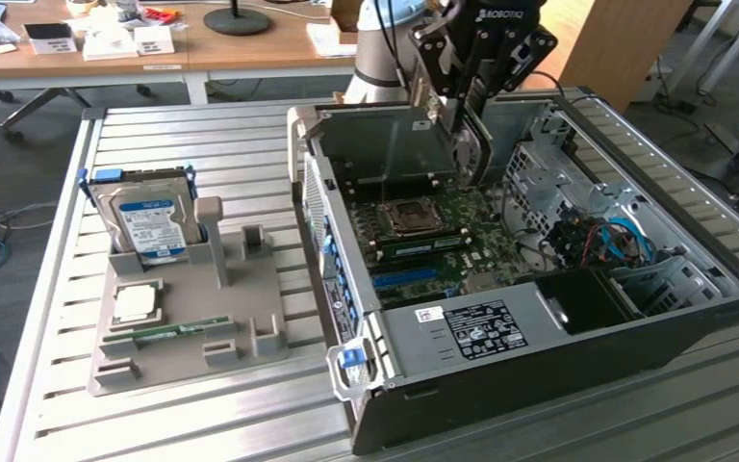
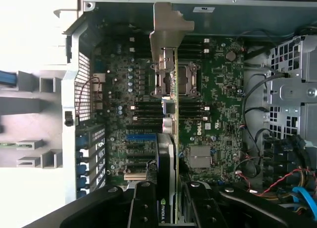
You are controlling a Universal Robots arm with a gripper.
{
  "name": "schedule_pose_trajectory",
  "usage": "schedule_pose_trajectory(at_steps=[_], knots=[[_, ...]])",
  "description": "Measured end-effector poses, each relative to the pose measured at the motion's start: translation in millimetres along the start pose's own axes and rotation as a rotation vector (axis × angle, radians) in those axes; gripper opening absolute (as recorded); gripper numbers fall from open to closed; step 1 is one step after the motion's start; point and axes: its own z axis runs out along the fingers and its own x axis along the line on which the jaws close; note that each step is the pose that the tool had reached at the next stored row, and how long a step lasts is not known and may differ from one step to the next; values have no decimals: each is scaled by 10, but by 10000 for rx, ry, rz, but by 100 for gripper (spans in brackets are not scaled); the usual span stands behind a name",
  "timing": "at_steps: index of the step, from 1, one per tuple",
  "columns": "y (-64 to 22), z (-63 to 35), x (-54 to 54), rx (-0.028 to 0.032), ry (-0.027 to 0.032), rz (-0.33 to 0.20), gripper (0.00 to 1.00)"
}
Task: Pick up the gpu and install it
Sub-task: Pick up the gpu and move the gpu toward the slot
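Status: pickup done, install not done.

- Gripper (image 1: pixel 464 106) is over the open PC case (image 1: pixel 677 318), fingers (image 2: pixel 143 208) pinched on the gpu (image 2: pixel 172 139), one each side of the thin card.
- Card is seen edge-on in wrist view. Silvery end bracket (image 2: pixel 168 35) is at the end far from the gripper. In ext. view the gpu (image 1: pixel 475 159) hangs about upright inside the case opening, near the far wall.
- Judgement: card is above the motherboard (image 2: pixel 223 114) and not seated in any slot. Can't tell how close the bracket end is to the board.
- Blue expansion slots (image 2: pixel 141 137) are bare. In wrist view the card sits beside them rather than over them, and its edge line crosses the CPU socket (image 2: pixel 185 82).

Surroundings:
- On ext. view's left, well apart from the case, is a grey parts holder (image 1: pixel 190 337) on the slatted metal table (image 1: pixel 49 414). It has a hard drive (image 1: pixel 151 226) stood upright, a CPU chip (image 1: pixel 135 305) and a memory stick (image 1: pixel 170 332).
- In the case: PSU (image 1: pixel 479 332) at the near end, drive cage (image 1: pixel 562 173) and blue/red cables (image 1: pixel 620 241) on ext. view's right.

Possible obstructions (judgement):
- case walls close round the card
- loose cables near the cage
- socket frame under the card
- Nothing is lying across the blue slots as far as visible.
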Motion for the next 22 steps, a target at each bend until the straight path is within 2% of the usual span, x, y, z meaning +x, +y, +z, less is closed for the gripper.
schedule_pose_trajectory(at_steps=[22], knots=[[9,7,-293,-2,0,1,27]])
